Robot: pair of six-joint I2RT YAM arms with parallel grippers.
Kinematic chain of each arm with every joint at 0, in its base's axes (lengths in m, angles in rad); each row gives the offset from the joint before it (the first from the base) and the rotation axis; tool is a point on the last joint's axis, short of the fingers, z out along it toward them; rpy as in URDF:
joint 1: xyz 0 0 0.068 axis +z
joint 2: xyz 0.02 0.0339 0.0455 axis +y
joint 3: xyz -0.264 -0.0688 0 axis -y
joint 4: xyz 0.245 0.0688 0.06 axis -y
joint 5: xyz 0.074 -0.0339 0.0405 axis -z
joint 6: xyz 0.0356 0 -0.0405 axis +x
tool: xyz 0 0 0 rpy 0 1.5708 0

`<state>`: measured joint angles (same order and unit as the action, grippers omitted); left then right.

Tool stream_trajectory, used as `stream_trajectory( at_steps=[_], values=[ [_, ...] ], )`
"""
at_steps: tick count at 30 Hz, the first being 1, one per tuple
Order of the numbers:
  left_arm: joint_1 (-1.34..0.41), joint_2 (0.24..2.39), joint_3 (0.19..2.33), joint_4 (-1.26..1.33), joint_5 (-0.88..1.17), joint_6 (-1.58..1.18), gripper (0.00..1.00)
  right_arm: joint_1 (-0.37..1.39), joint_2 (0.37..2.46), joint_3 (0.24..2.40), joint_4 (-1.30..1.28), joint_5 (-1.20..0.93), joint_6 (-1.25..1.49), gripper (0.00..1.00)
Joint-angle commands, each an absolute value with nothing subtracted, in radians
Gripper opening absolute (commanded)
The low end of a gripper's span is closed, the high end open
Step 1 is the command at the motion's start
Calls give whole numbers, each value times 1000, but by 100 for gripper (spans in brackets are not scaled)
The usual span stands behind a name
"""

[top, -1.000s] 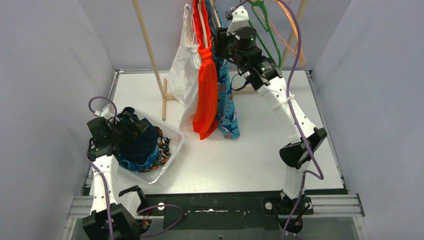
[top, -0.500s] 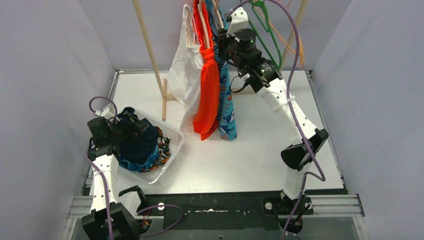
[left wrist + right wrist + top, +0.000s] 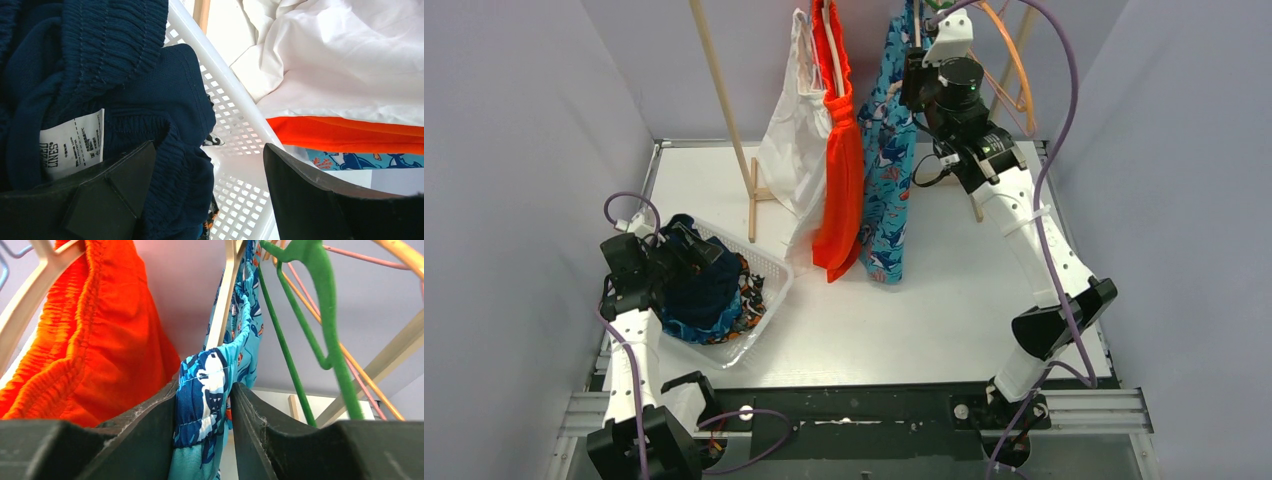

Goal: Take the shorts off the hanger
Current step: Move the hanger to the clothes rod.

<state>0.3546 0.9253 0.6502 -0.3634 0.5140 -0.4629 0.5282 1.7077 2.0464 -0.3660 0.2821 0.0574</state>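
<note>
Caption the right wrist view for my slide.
Right gripper clamps the teal shark-print shorts, orange shorts hanging alongside.

Cloth and plastic up close.
I see teal shorts point(image 3: 205, 390) in smooth printed cloth, orange shorts point(image 3: 100, 350) ribbed at the waistband, a basket point(image 3: 235, 125) of perforated white plastic, and a green hanger point(image 3: 327, 315), probably plastic.

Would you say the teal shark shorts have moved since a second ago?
Yes: the teal shark shorts shifted right, farther from the left rack post.

Overhead camera looks down from above the near edge over the white table point(image 3: 944, 300). Left wrist hugs the white perforated plastic basket point(image 3: 235, 115). Right wrist peers forward, close on teal shark-print fabric shorts point(image 3: 205, 390), visible in all views.
</note>
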Motion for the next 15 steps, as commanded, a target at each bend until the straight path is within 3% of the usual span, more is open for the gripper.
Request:
stream_trajectory(
  at_steps=[1, 15],
  values=[
    [349, 910, 661, -324, 522, -459, 79, 498, 1657, 2065, -275, 237, 80, 0],
    [330, 912, 661, -327, 513, -460, 79, 438, 1608, 2085, -292, -9, 151, 0]
  ],
)
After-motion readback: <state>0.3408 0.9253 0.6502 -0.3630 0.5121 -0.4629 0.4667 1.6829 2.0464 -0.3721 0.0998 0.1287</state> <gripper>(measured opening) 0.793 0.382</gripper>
